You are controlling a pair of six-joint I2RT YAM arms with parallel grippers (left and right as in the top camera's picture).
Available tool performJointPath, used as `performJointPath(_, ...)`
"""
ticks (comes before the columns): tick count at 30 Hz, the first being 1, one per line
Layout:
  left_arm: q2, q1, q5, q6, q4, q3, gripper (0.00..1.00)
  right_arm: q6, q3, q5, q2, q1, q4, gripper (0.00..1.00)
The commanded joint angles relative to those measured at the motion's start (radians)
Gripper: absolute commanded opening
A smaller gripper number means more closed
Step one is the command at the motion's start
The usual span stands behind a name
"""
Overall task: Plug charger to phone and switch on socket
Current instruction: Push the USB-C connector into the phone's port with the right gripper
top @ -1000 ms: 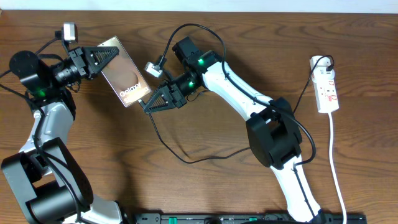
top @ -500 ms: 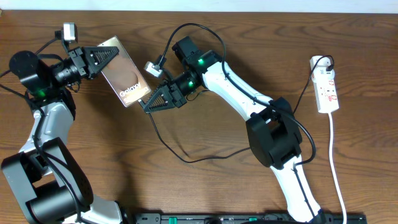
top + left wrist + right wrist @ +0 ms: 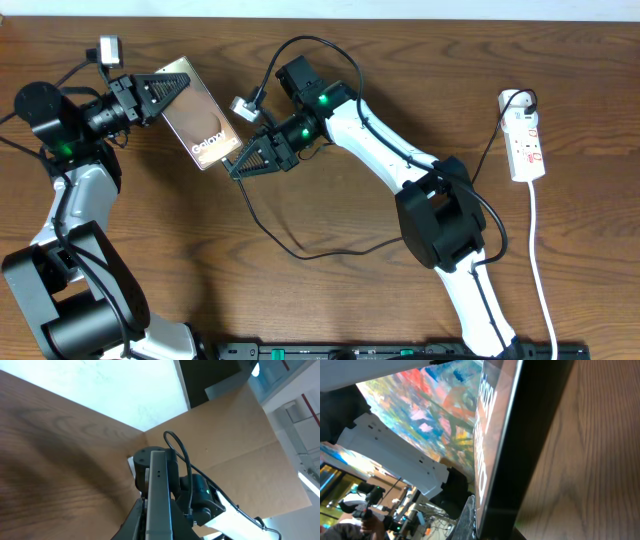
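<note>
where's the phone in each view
overhead: phone upper left, lettering showing.
left wrist: phone bottom centre, edge-on, a grey strip rising from the lower edge.
right wrist: phone centre, edge-on, a dark diagonal band.
shared landmark: the wood table, in all three.

phone (image 3: 200, 125): between left claw (image 3: 182, 87) and right claw (image 3: 237, 170) | charger (image 3: 300, 257): from right claw to socket (image 3: 526, 145), far right
</note>
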Motion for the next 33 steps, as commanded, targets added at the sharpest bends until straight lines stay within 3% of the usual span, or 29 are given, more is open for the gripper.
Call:
performJointPath(1, 0.002, -0.01, 0.05, 0.018, 0.006, -0.002, 0.07, 0.05, 0.002, -0.031, -0.005, -0.011, 0.037, 0.01)
performJointPath(8, 0.002, -0.01, 0.05, 0.025, 0.006, -0.002, 0.07, 0.119, 0.002, -0.031, -0.005, -0.013, 0.105, 0.01)
performJointPath(33, 0.002, -0.039, 0.051, 0.025, -0.008, -0.002, 0.08, 0.122, 0.002, -0.032, -0.006, -0.021, 0.115, 0.01)
